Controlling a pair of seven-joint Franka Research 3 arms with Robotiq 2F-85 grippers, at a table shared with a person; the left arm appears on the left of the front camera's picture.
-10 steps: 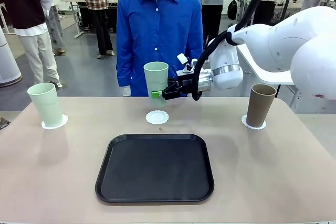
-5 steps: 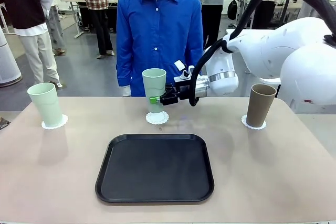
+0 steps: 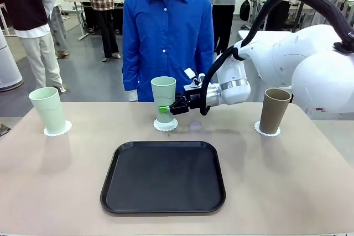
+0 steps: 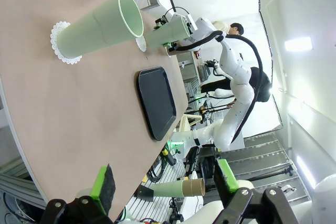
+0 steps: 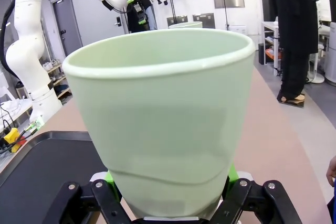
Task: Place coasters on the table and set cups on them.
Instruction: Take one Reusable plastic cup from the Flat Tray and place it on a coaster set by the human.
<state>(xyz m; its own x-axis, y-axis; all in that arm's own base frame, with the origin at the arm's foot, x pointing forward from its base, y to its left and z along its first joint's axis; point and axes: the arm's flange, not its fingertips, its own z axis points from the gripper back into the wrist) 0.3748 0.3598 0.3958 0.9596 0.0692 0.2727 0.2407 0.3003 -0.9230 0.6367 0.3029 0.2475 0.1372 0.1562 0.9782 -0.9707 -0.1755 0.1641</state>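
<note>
My right gripper is shut on a pale mint cup, held upright with its base just above the middle coaster. In the right wrist view this cup sits between the green pads. A second mint cup stands on the left coaster. The brown cup stands on the right coaster. My left gripper hangs open and holds nothing, off the table's left end, looking at the near mint cup and its coaster.
A black tray lies in the middle of the beige table, in front of the coasters. A person in a blue shirt stands at the far edge, right behind the held cup. Other people stand farther back.
My right gripper has brought the mint cup down, from well above the middle coaster to just above it. The other cups and the tray have not moved.
</note>
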